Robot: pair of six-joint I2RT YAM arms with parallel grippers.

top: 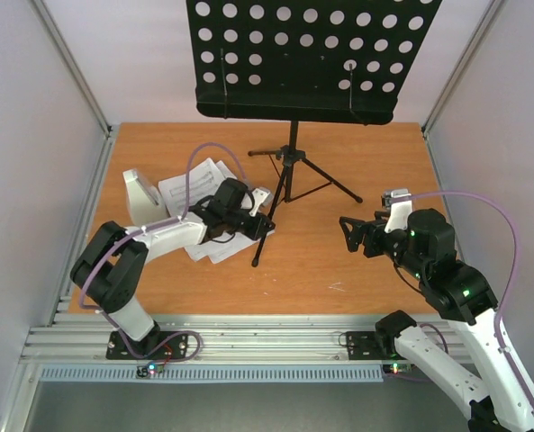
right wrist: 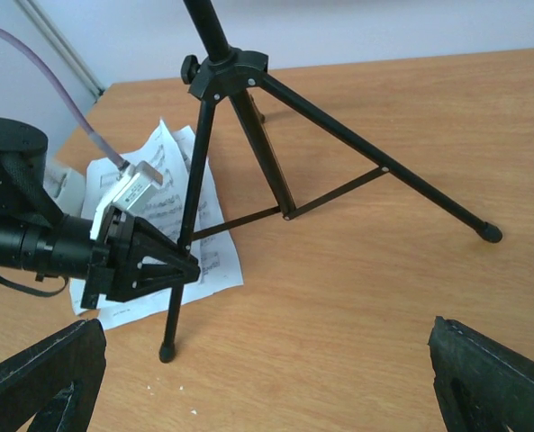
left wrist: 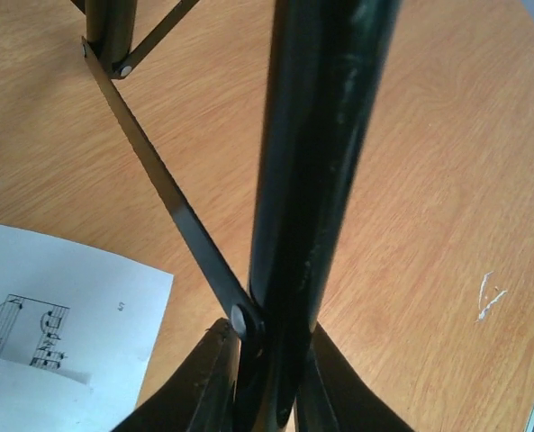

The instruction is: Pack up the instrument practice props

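The black tripod music stand [top: 291,166] stands at the table's back middle, with its perforated desk [top: 312,54] high up. My left gripper [top: 266,226] is shut on the stand's near-left leg [left wrist: 312,180], just below the brace joint; it also shows in the right wrist view [right wrist: 149,261]. White sheet-music pages [top: 194,193] lie under my left arm and show in the left wrist view [left wrist: 50,315]. The pale grey metronome [top: 140,196] stands left of the pages. My right gripper [top: 352,236] is open and empty, right of the tripod [right wrist: 235,81]. The clear cover is not in view.
The stand's other legs [right wrist: 384,171] spread toward the back and right over the wooden table [top: 339,279]. Grey walls and metal frame posts close in the left, right and back sides. An aluminium rail [top: 248,337] runs along the near edge.
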